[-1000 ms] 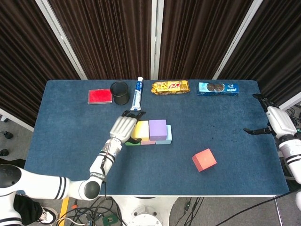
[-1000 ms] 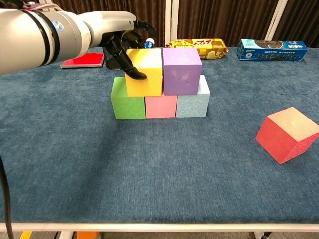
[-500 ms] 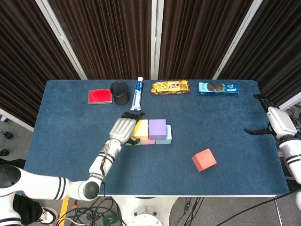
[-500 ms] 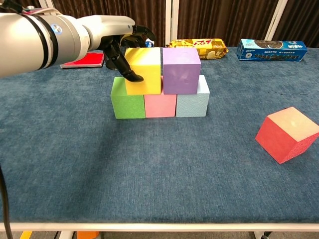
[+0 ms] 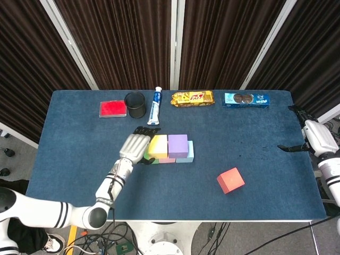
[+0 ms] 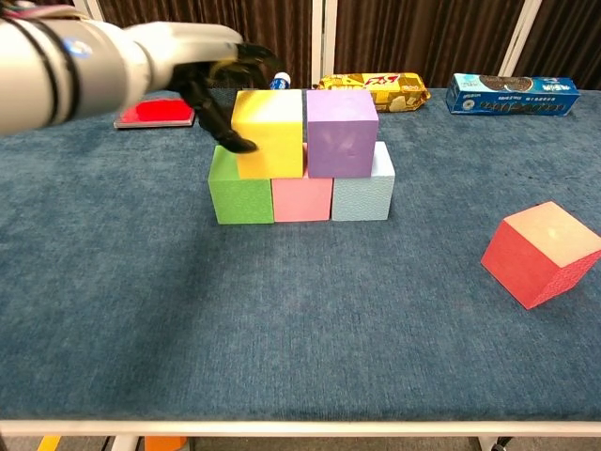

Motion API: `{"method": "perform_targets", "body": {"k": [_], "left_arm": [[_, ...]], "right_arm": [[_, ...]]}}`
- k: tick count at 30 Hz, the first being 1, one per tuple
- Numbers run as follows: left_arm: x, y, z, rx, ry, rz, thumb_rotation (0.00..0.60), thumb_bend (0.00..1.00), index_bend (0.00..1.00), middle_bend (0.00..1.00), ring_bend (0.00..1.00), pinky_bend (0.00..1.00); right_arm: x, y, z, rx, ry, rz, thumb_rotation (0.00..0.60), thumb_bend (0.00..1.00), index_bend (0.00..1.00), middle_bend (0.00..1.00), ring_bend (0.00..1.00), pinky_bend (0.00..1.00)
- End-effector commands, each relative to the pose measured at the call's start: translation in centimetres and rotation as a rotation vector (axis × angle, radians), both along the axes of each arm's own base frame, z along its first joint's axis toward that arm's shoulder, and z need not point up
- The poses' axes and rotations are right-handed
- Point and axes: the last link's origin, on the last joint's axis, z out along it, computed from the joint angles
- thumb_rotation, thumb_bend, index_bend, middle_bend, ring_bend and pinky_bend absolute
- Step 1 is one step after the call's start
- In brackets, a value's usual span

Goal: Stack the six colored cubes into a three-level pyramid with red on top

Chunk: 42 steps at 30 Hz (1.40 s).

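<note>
Two cubes [image 6: 305, 132] stacked on a row of three [image 6: 300, 197], lone cube [image 6: 543, 252] right and nearer, packets [image 5: 192, 98] behind

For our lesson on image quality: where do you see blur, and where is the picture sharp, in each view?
Chest view: the left hand beside the yellow cube is motion-smeared, while the red cube is crisp. Head view: evenly lit and sharp throughout, including the right hand.

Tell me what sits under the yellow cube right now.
The yellow cube rests across the green cube and pink cube in the bottom row. The contact faces themselves are covered, so nothing more shows there.
</note>
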Motion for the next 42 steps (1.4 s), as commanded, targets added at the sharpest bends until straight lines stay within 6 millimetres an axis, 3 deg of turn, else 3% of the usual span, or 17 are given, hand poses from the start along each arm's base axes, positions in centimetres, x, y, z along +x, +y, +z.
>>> {"method": "perform_targets", "body": {"k": [1, 5, 9, 13, 18, 23, 30, 35, 42], "left_arm": [[-3.0, -0.7, 2.9, 0.053, -0.017, 0.055, 0.600, 0.24, 0.08, 0.09, 0.03, 0.05], [-7.2, -1.9, 6.8, 0.139, -0.007, 0.069, 0.600, 0.24, 0.08, 0.06, 0.00, 0.06], [-12.6, -3.0, 10.6, 0.280, 0.051, 0.048, 0.600, 0.24, 0.08, 0.05, 0.00, 0.05], [-17.6, -3.7, 12.8, 0.357, 0.090, 0.095, 0.600, 0.23, 0.08, 0.05, 0.00, 0.05], [-21.4, -4.2, 14.5, 0.409, 0.109, 0.124, 0.600, 0.23, 0.08, 0.05, 0.00, 0.05], [-23.0, -5.3, 14.2, 0.413, 0.064, 0.122, 0.600, 0.23, 0.08, 0.05, 0.00, 0.05], [-24.0, -6.2, 13.9, 0.438, 0.086, 0.164, 0.600, 0.22, 0.08, 0.05, 0.00, 0.05], [-23.8, -6.3, 14.1, 0.450, 0.063, 0.183, 0.600, 0.22, 0.08, 0.05, 0.00, 0.05], [-23.5, -6.5, 14.2, 0.446, 0.030, 0.191, 0.600, 0.22, 0.08, 0.05, 0.00, 0.05]], "right_arm": [[0.3, 0.2, 0.6, -0.007, -0.001, 0.016, 0.600, 0.00, 0.00, 0.00, 0.00, 0.00], [0.7, 0.9, 0.4, 0.050, 0.056, 0.092, 0.600, 0.00, 0.00, 0.00, 0.00, 0.00], [1.2, 2.3, -0.8, 0.186, 0.182, 0.191, 0.600, 0.00, 0.00, 0.05, 0.00, 0.00], [1.9, 3.5, -2.7, 0.337, 0.307, 0.243, 0.600, 0.00, 0.00, 0.07, 0.00, 0.00], [3.2, 4.0, -6.3, 0.426, 0.380, 0.342, 0.600, 0.00, 0.00, 0.08, 0.00, 0.00], [4.5, 4.5, -10.6, 0.466, 0.381, 0.456, 0.600, 0.00, 0.00, 0.08, 0.00, 0.00], [5.3, 4.7, -14.5, 0.501, 0.382, 0.558, 0.600, 0.00, 0.00, 0.11, 0.00, 0.00], [5.4, 4.7, -14.6, 0.507, 0.426, 0.589, 0.600, 0.00, 0.00, 0.11, 0.00, 0.00], [5.6, 4.7, -13.1, 0.506, 0.497, 0.617, 0.600, 0.00, 0.00, 0.12, 0.00, 0.00]]}}
